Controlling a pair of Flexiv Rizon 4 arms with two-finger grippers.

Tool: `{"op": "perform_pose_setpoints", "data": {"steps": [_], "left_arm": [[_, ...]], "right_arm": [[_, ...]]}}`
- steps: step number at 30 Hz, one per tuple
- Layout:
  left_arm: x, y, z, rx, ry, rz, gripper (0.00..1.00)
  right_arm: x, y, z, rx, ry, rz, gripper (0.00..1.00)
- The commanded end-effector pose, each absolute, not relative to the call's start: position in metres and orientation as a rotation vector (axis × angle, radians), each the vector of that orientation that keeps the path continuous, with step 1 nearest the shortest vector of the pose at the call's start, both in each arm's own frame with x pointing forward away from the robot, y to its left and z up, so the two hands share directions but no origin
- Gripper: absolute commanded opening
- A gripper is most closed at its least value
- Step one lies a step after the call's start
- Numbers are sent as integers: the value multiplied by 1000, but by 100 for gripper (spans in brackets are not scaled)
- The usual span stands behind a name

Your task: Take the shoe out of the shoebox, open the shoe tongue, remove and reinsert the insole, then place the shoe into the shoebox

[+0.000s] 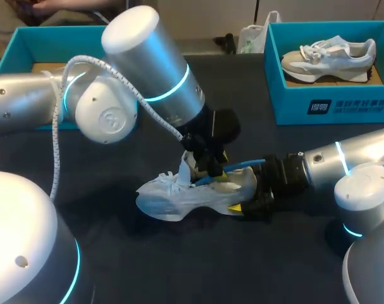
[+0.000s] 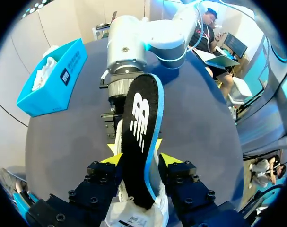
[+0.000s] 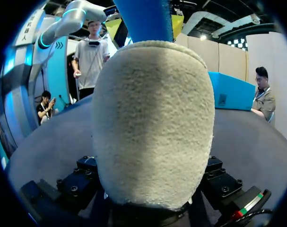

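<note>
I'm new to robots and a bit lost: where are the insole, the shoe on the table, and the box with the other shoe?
insole (image 2: 141,142): left wrist view, black top face.
shoe (image 1: 173,197): head view, white side.
box (image 1: 334,104): head view, front wall.

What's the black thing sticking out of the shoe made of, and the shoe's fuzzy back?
The insole looks like foam under matte black cloth: its edge shows a blue layer. The heel of the shoe seems suede or brushed fabric, pale and nubbly; I cannot tell which.
</note>
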State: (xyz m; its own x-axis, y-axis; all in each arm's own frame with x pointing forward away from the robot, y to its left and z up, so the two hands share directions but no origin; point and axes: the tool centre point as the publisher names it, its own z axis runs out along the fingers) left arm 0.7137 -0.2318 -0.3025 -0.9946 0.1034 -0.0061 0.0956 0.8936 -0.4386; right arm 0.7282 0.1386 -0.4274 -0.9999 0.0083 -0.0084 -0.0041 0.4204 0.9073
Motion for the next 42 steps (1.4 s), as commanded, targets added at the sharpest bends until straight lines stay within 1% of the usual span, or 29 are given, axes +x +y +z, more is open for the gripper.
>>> {"op": "perform_pose_setpoints", "data": {"steps": [1,18,20,27,30,32,33,37,42], "left_arm": [[708,-231,-304,-165,-3081,737,47],[717,-253,-317,-193,-3145,795,46],[717,-255,-320,-189,-3155,811,43],[718,-258,-326,-157,-3166,817,37],[719,-259,-330,-129,-3163,813,31],[720,-258,-331,-99,-3158,812,5],[721,-258,-330,-77,-3157,811,0],[721,-256,-323,-48,-3134,831,0],[716,-252,-298,-1,-3046,908,0]], "right_arm": [[731,143,-433,5,2645,1676,0],[731,143,-433,5,2645,1676,0],[731,143,-433,5,2645,1676,0],[731,143,-433,5,2645,1676,0],[731,143,-433,5,2645,1676,0],[731,143,-433,5,2645,1676,0],[731,143,-433,5,2645,1676,0],[731,143,-433,5,2645,1676,0],[731,143,-433,5,2645,1676,0]]}}
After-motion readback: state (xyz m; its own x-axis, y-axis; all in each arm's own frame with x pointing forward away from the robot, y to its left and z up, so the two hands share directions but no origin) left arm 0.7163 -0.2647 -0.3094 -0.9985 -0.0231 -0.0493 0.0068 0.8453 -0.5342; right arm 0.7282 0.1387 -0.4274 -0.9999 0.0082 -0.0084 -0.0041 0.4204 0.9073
